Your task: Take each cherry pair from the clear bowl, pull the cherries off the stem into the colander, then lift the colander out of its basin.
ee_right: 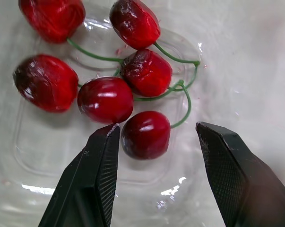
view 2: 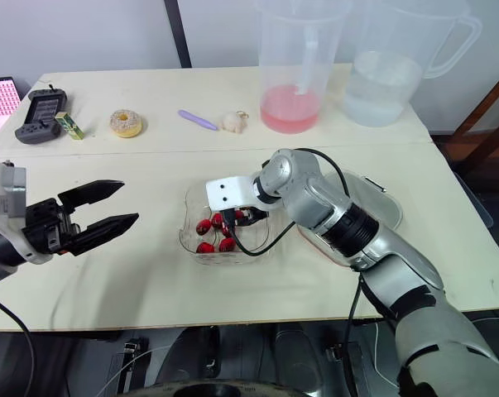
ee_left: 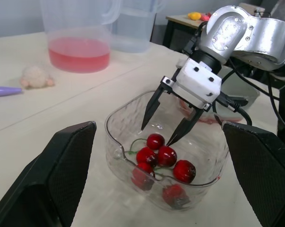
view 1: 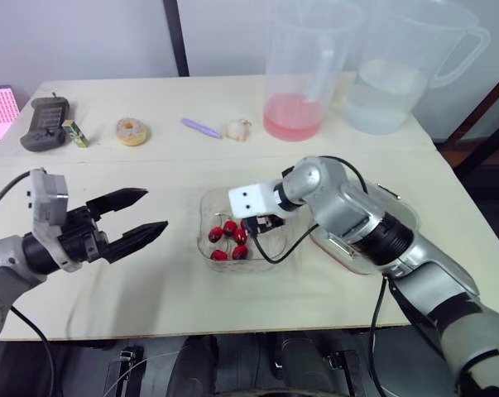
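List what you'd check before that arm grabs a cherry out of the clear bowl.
1. Right tool open: ok, about halfway.
2. Right tool lined up on a cherry: ok, one sits between its tips, inside the clear bowl.
3. Cherry pairs separate: not ok, the green stems overlap.
4. Left tool ready to help pull: ok, open, apart from the bowl.
5. Colander free to receive fruit: cannot tell, mostly hidden.

Bare bench free between left end effector and clear bowl, right end effector and black cable occupying the bowl's mouth
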`<move>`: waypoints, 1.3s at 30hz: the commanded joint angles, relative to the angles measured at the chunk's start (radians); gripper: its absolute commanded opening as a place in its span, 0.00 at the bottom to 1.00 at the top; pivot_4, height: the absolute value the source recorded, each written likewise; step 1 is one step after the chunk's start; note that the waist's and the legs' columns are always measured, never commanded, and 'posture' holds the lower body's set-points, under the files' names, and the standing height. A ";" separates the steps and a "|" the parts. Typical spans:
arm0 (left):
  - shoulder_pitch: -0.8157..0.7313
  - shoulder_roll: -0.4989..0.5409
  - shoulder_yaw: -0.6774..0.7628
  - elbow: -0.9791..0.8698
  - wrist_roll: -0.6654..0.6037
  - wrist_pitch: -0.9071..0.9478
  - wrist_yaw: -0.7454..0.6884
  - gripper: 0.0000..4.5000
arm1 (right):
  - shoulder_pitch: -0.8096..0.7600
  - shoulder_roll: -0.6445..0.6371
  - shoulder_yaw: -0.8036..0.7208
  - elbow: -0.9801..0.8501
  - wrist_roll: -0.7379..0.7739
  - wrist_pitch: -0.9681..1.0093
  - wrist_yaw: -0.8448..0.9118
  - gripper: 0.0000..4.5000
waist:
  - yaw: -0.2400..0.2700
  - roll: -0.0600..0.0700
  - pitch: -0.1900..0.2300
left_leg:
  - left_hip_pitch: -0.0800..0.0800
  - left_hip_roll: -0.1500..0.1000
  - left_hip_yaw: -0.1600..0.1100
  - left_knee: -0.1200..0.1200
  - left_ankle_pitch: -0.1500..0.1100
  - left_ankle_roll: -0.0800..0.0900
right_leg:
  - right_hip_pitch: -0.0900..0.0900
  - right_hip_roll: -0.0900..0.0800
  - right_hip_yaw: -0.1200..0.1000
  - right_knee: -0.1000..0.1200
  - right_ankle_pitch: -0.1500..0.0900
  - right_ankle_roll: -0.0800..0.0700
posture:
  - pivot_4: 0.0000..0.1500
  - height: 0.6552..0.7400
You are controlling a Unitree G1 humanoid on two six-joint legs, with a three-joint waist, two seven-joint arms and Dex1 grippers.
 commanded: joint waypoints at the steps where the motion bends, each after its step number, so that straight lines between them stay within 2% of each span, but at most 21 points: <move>1: -0.001 0.017 0.001 -0.019 0.014 -0.010 -0.011 1.00 | 0.007 0.015 -0.021 -0.001 0.009 0.006 -0.002 0.60 | 0.000 0.000 0.000 | 0.000 0.000 0.000 0.000 0.000 0.000 | 0.000 0.000 0.000 0.000 0.000 0.000 | 1.00 1.00; 5: 0.005 0.032 0.008 -0.009 0.030 -0.010 -0.029 1.00 | 0.017 0.037 -0.033 0.006 0.035 0.051 0.006 0.60 | -0.001 0.000 0.000 | 0.000 0.000 0.000 0.000 0.000 0.000 | 0.000 0.000 0.000 0.000 0.000 0.000 | 1.00 1.00; 6: 0.006 0.035 0.007 -0.009 0.036 -0.010 -0.033 1.00 | 0.018 0.038 -0.032 0.007 0.037 0.054 0.007 0.49 | -0.001 0.000 0.000 | 0.000 0.000 0.000 0.000 0.000 0.000 | 0.000 0.000 0.000 0.000 0.000 0.000 | 1.00 1.00; 7: 0.005 0.036 0.006 -0.009 0.038 -0.010 -0.034 1.00 | 0.018 0.038 -0.030 0.007 0.038 0.055 0.005 0.44 | -0.001 0.000 0.000 | 0.000 0.000 0.000 0.000 0.000 0.000 | 0.000 0.000 0.000 0.000 0.000 0.000 | 1.00 1.00; 9: 0.002 0.035 0.003 -0.009 0.038 -0.010 -0.034 1.00 | 0.016 0.035 -0.029 0.007 0.039 0.046 0.000 0.26 | 0.000 0.000 0.000 | 0.000 0.000 0.000 0.000 0.000 0.000 | 0.000 0.000 0.000 0.000 0.000 0.000 | 1.00 1.00; 17: -0.025 0.038 -0.009 0.014 0.040 -0.008 -0.045 1.00 | -0.006 -0.018 -0.097 -0.087 0.082 0.054 0.025 0.26 | 0.001 0.000 0.000 | 0.000 0.000 0.000 0.000 0.000 0.000 | 0.000 0.000 0.000 0.000 0.000 0.000 | 1.00 1.00; 19: -0.050 0.042 -0.014 0.030 0.034 -0.001 -0.044 1.00 | 0.008 -0.054 -0.139 -0.139 0.111 -0.014 0.037 0.26 | 0.002 0.000 0.000 | 0.000 0.000 0.000 0.000 0.000 0.000 | 0.000 0.000 0.000 0.000 0.000 0.000 | 1.00 1.00; 22: -0.081 0.052 -0.040 0.057 0.050 0.000 -0.057 1.00 | 0.066 -0.122 -0.232 -0.232 0.185 -0.235 0.050 0.26 | 0.004 0.000 0.000 | 0.000 0.000 0.000 0.000 0.000 0.000 | 0.000 0.000 -0.001 0.000 0.000 0.000 | 1.00 1.00; 23: -0.082 0.058 -0.050 0.063 0.059 -0.001 -0.069 1.00 | 0.076 -0.139 -0.251 -0.246 0.193 -0.242 0.048 0.26 | 0.003 0.000 0.000 | 0.000 0.000 0.000 0.000 0.000 0.000 | 0.000 0.000 -0.001 -0.001 -0.001 0.001 | 1.00 1.00; 26: -0.138 0.052 -0.072 0.095 0.034 0.014 -0.072 1.00 | 0.129 -0.138 -0.353 -0.265 0.184 -0.399 -0.095 0.26 | 0.001 -0.001 0.000 | 0.000 0.000 0.000 0.000 0.000 0.000 | 0.001 0.000 0.000 -0.001 -0.001 0.001 | 1.00 1.00; 29: -0.216 0.046 -0.099 0.132 0.027 0.030 -0.061 1.00 | 0.184 -0.124 -0.442 -0.260 0.207 -0.475 -0.188 0.26 | 0.000 -0.001 0.001 | 0.000 0.000 0.000 0.000 0.000 0.000 | 0.001 0.000 0.000 0.000 0.000 0.001 | 1.00 1.00; 33: -0.334 0.039 -0.147 0.196 0.030 0.045 -0.068 1.00 | 0.267 -0.118 -0.499 -0.329 0.301 -0.439 -0.197 0.26 | 0.005 -0.002 0.001 | 0.000 0.000 -0.001 0.000 0.000 0.000 | 0.002 0.000 0.000 0.000 0.000 0.001 | 1.00 1.00; 37: -0.410 0.031 -0.177 0.251 0.027 0.058 -0.089 1.00 | 0.291 -0.091 -0.514 -0.382 0.273 -0.441 -0.288 0.26 | -0.002 -0.002 0.001 | 0.000 0.000 -0.001 0.000 0.000 0.000 | 0.002 0.000 0.000 0.000 0.000 0.001 | 1.00 1.00; 39: -0.478 0.010 -0.195 0.285 -0.006 0.095 -0.076 1.00 | 0.294 -0.072 -0.516 -0.389 0.206 -0.495 -0.374 0.26 | 0.000 -0.002 0.001 | 0.001 0.000 -0.001 0.000 0.000 0.000 | 0.002 0.001 0.000 0.000 0.000 0.001 | 1.00 1.00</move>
